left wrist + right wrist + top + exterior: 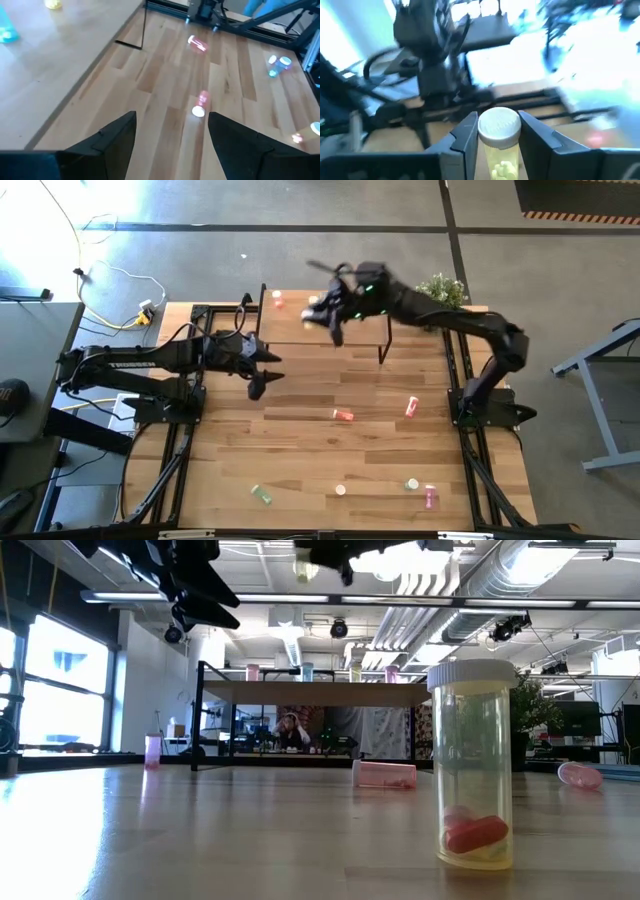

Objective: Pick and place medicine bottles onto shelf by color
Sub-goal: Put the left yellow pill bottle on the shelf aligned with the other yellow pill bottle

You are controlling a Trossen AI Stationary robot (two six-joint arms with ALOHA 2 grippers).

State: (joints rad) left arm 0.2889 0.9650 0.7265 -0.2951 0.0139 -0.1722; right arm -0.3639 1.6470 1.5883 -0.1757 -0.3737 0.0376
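Observation:
My right gripper hangs above the shelf at the table's far side, shut on a yellow medicine bottle with a white cap. My left gripper is open and holds nothing. It hovers over the table by the shelf's near left corner. Several bottles stand on the shelf top. Others are on the table: a red one, a pink one, and green and pink ones near the front edge. My right gripper pinches the yellow bottle between its two fingers, at the white cap and the wall just below it. The fingers come nearly level, one on each side. The bottle stands upright, cap up, lifted clear above the shelf.
A potted plant stands at the shelf's far right. In the low view a clear bottle with a red pill stands close to the camera. The shelf's black legs reach down to the tabletop. A red bottle and a pink one lie between the shelf and the front bottles.

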